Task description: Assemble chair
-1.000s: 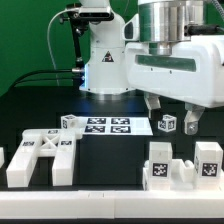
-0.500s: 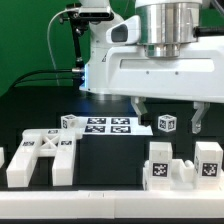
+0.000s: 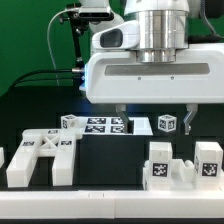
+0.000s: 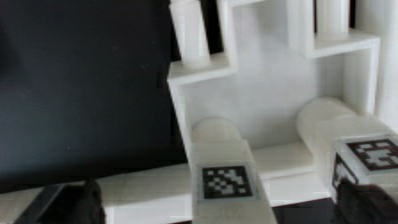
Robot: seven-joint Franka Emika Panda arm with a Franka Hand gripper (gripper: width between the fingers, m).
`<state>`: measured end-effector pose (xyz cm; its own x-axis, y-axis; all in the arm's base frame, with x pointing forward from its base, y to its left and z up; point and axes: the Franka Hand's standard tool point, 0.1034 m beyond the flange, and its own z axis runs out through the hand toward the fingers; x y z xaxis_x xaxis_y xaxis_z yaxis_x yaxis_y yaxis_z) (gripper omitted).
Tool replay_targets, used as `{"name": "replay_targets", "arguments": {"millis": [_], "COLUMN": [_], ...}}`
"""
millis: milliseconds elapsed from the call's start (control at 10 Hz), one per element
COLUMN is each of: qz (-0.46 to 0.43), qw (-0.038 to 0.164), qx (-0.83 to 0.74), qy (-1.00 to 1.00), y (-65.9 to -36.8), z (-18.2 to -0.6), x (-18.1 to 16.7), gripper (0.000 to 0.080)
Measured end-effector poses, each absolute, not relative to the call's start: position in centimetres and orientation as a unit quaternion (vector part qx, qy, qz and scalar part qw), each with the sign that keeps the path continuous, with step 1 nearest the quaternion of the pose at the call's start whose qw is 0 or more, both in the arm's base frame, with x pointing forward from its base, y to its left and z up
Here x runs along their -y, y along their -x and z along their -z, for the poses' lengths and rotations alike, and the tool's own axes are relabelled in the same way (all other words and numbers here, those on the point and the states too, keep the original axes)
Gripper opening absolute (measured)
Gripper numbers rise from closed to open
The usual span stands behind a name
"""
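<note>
Hovering empty with jaws spread wide, the hand [image 3: 155, 118] sits centre-right in the exterior view. It is over the tagged chair piece [image 3: 184, 160], which rests lower right on the bench [image 3: 110, 168]. The wrist view shows that piece's two tagged posts [image 4: 222, 172] close below. Likely step: reach and grasp. Best to descend straight, centre one post between the fingers, and close on flat faces. The cross-braced panel [image 3: 40, 155] lies lower left, well apart, and the marker board [image 3: 105, 125] is at centre.

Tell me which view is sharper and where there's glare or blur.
Exterior view: evenly lit and fairly sharp, marker board tags crisp, slight sheen on the white arm. Wrist view: soft focus, the white chair part nearly washed out, its tags fuzzy.
</note>
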<state>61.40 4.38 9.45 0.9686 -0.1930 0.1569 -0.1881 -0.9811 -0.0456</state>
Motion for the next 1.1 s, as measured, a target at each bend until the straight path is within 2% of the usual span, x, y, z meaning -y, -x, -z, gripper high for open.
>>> {"name": "replay_targets", "arguments": {"millis": [300,500,700,900,1100], "qz": [0.112,0.186,0.253,0.305,0.282], "qw": [0.008,-0.012,-0.032,-0.045,-0.050], "qx": [-0.078,-0.072,-0.061,-0.046,-0.039], "qy": [0.991,0.980,0.965,0.950,0.957], "y": [-61.3,-60.7,-61.8,-61.9,-60.7], "z": [-9.2,-7.9,-6.5,-4.7,-1.5], "x": [-3.9,-3.6,-3.4,-4.1,-4.1], "gripper": [0.0649,0.0649,0.0649,0.0649,0.0649]}}
